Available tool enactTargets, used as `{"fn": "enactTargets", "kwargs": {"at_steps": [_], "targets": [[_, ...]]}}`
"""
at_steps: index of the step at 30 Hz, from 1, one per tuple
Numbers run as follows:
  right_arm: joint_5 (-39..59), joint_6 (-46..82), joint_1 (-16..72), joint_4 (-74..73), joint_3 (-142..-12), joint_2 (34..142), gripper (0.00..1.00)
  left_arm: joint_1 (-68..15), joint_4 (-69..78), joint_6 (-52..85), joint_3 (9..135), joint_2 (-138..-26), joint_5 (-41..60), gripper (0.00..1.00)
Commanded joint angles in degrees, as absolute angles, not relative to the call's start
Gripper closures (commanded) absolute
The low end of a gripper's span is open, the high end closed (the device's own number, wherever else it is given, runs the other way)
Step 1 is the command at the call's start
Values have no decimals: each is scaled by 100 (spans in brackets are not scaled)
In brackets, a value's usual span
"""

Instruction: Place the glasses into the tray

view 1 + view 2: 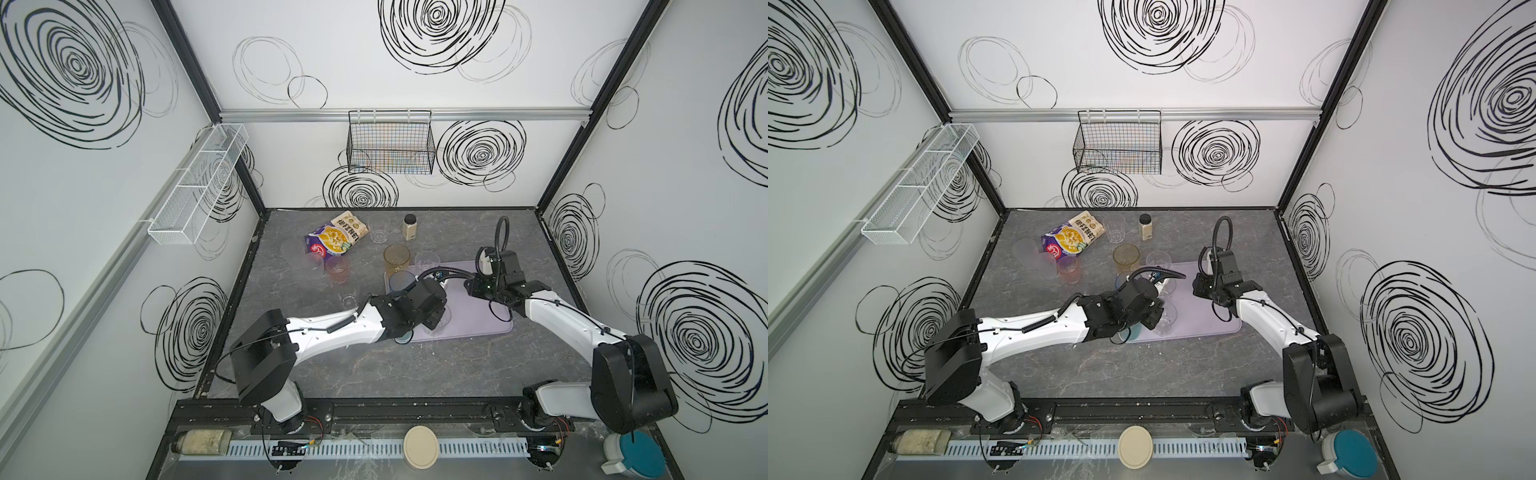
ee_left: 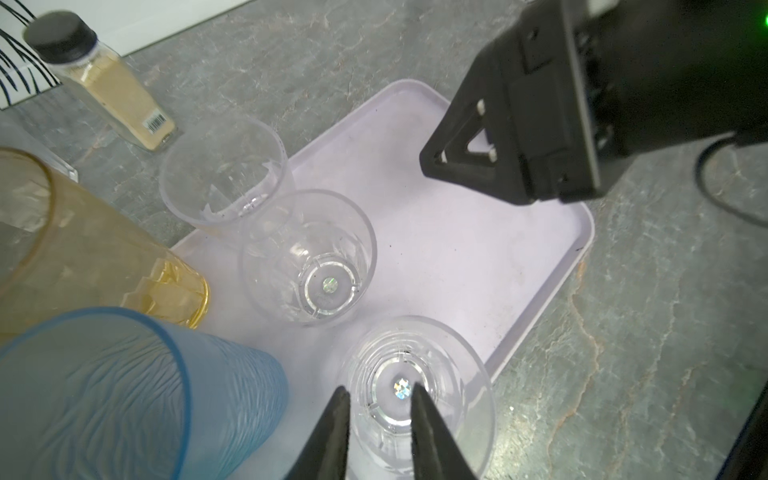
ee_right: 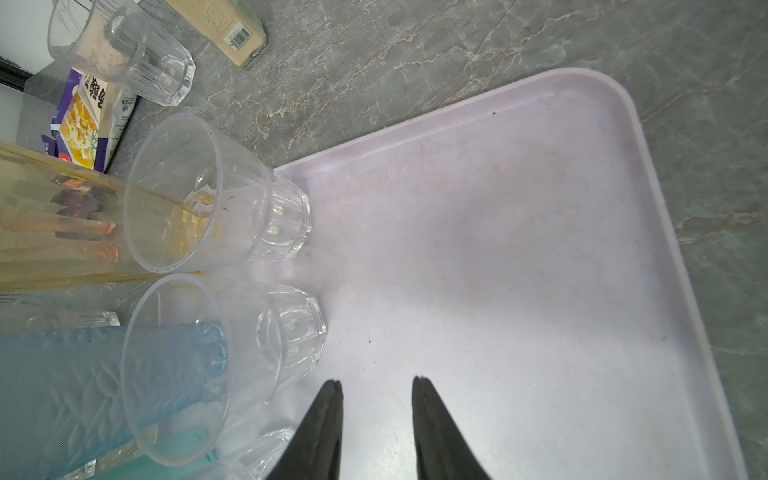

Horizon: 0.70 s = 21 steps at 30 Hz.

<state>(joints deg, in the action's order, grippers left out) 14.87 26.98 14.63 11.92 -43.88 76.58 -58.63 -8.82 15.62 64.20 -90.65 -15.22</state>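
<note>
On the tray [image 1: 490, 316], by its near side, a clear glass [image 2: 449, 374] stands upright. Our left gripper [image 2: 378, 390] hangs right over it. Its two fingers are apart. One looks to be inside the glass and one outside, with the thin wall between them. They do not seem to squeeze it. So we think this is the letting-go step.

Our right gripper [image 3: 376, 382] hovers over a bare part of the tray. Its fingers are apart too, with nothing between them.

More glasses stand on the tray: a middle glass [image 2: 309, 257], a corner glass [image 2: 220, 174], a blue glass [image 2: 124, 395] and a teal glass [image 1: 1133, 332], which is mostly hidden under the left arm. An amber glass [image 1: 397, 257] sits right at the tray's far corner. We cannot tell if it is on the tray or just beside it.

Out on the table [image 1: 374, 374] some glasses are left to move: a pink glass [image 1: 337, 269], a frosted glass [image 1: 296, 253], a back glass [image 1: 379, 229] near the jar [image 1: 410, 226], and a small glass [image 1: 349, 301] near the left arm. We leave the jar and the bag [image 1: 336, 237] alone.

Next, we think the left gripper should go straight up, so no finger catches the rim and tips the glass. The blue glass is close, so we should not swing sideways. Then the small glass is the nearest one to fetch.
</note>
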Motion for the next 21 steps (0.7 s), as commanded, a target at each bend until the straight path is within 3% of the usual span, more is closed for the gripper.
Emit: {"fn": "enactTargets", "kwargs": {"at_steps": [1, 10, 21], "targets": [[1402, 2700, 1513, 1162, -4473, 7634, 66, -5740, -496, 1343, 6461, -8528, -1806, 65], [1248, 2700, 1859, 1406, -5058, 7869, 66, -4389, -466, 1307, 5826, -7335, -1648, 50], [860, 2639, 2560, 1806, -6174, 8254, 66, -1534, -634, 2306, 4340, -5966, -355, 43]]}}
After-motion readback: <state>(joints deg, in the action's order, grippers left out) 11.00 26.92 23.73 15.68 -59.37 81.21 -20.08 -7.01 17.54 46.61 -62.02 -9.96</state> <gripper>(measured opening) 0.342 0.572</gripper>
